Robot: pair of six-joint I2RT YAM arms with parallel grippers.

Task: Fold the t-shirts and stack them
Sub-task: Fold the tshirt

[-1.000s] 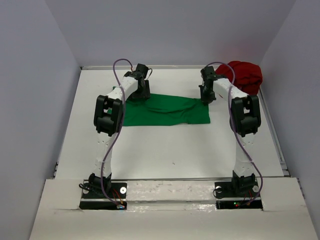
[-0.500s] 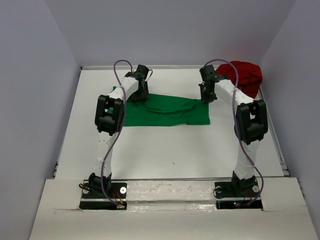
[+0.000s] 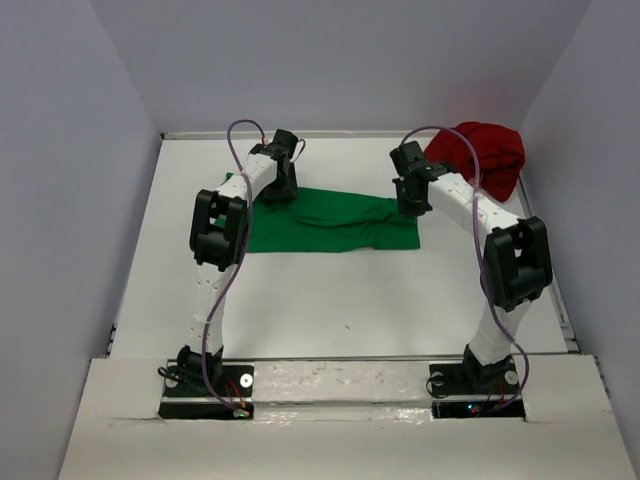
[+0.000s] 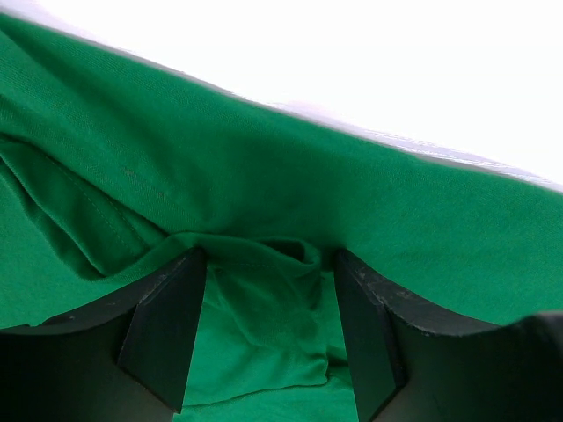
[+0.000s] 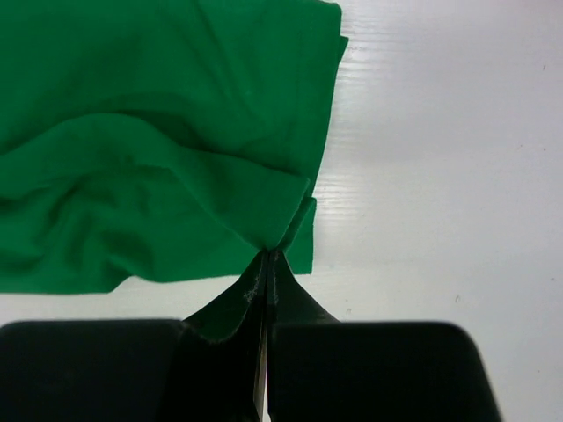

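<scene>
Right pincer clenched on green t-shirt, left pincer spread, red t-shirt overhead only

Light is even and diffuse, shadows faint. The left wrist view burns the white table out to glare; the green t-shirt looks sharp.

White table, flat and matt, with faint parallel grooves in its surface seen from the right wrist; pale grey back wall, left wall and right wall enclosing it; thin rail along its right edge; white ledge across the near side.
</scene>
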